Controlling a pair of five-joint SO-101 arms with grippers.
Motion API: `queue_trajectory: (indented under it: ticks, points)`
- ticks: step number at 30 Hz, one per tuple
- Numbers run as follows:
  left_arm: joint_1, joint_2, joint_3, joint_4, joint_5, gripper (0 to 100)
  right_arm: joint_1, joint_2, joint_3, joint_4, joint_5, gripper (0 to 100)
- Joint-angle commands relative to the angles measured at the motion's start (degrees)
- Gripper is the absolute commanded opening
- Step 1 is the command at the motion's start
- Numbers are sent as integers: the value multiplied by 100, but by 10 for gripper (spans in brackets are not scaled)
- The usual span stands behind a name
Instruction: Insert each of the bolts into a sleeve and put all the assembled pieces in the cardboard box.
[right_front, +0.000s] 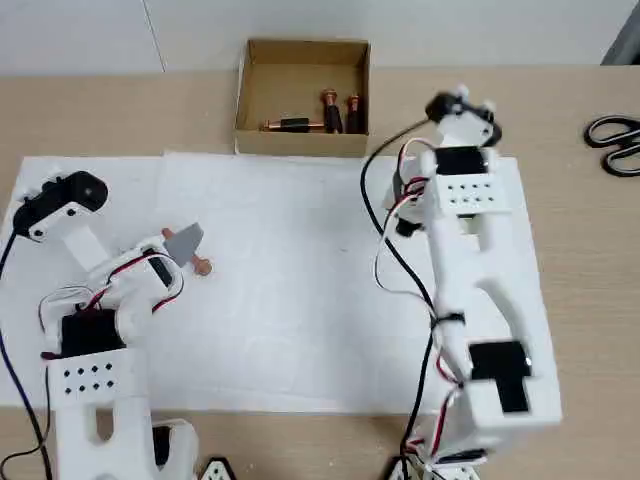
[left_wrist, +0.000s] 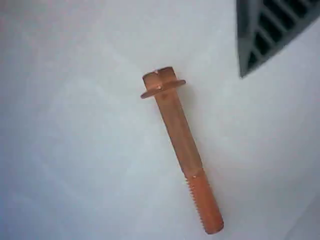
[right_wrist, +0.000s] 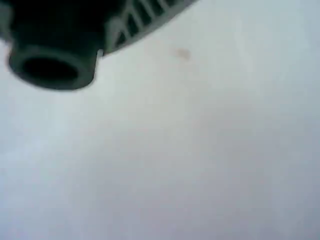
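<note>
My left gripper (right_front: 185, 240) is open and holds nothing; its grey finger (left_wrist: 272, 30) hangs just above the bolt (left_wrist: 180, 145) without touching it. The bolt lies flat on the white sheet (right_front: 300, 300), near the sheet's left edge, its long axis diagonal: head toward the sheet's near edge, threaded tip toward its far left corner. My right gripper (right_wrist: 107, 30) is closed on a black sleeve (right_wrist: 50, 65), held above the sheet near its far right corner, bore facing the wrist camera. Between the two arms the sheet lies bare. The cardboard box (right_front: 303, 143) stands at the sheet's far edge, three assembled pieces (right_front: 330, 110) inside. Scissors (right_front: 615, 143) rest by the table's right edge.
</note>
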Motion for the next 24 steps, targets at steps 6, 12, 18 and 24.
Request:
queue_trajectory:
  ticks: [6,12,18,24]
  points:
    - [18,-62,-866,607,-9,344,-338,-1323,-343,1323,2980,24]
    - [35,-53,-1833,1925,-193,344,-251,-1068,-185,1895,4053,24]
    - [422,-62,-3451,3613,-809,344,-251,-470,-35,1886,4141,24]
    - [440,-387,-4356,3692,-853,343,-251,75,-62,1244,4580,24]
